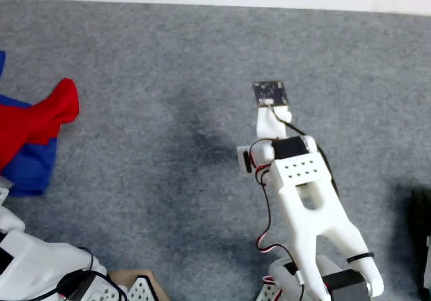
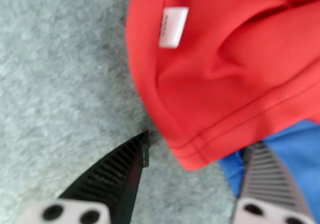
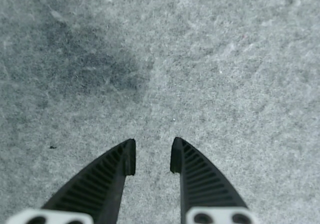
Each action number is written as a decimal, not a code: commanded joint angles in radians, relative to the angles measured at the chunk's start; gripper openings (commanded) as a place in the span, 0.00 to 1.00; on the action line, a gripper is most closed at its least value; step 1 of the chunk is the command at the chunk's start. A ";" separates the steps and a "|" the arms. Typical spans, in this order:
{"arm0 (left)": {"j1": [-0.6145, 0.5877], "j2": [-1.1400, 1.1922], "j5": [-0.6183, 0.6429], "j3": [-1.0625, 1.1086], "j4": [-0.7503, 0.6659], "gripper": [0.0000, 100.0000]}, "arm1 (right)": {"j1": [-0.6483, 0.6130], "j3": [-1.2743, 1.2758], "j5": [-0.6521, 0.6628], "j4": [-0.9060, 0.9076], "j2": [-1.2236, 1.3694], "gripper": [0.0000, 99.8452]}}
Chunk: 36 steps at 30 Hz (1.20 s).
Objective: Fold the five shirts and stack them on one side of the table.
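A red shirt (image 1: 42,118) lies bunched at the table's left edge on top of a blue shirt (image 1: 28,168). In the left wrist view the red shirt (image 2: 225,58) shows a white label (image 2: 173,27), and its stitched hem hangs between the two fingers over the blue shirt (image 2: 300,139). My left gripper (image 2: 200,141) is open around that hem, just above the grey surface. My right gripper (image 3: 153,144) is open a little over bare grey table, with nothing between its fingers. The white right arm (image 1: 303,186) stands right of centre.
The left arm's white base (image 1: 34,264) sits at the front left corner, with a tan piece (image 1: 135,279) beside it. A dark object (image 1: 421,233) shows at the right edge. The grey table (image 1: 168,65) stretches wide between the shirts and the right arm.
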 commanded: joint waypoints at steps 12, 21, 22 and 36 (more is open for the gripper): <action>0.096 -0.185 -0.002 -0.021 0.157 0.10 | -0.012 0.025 -0.008 -0.015 -0.030 0.13; 0.110 -0.193 -0.002 -0.022 0.184 0.11 | -0.062 0.027 0.043 -0.015 -0.030 0.13; 0.128 -0.193 -0.002 -0.021 0.184 0.11 | -0.062 0.028 0.043 -0.015 -0.030 0.13; 0.773 -0.203 0.253 -0.064 0.221 0.01 | -0.061 0.136 0.040 -0.147 -0.030 0.13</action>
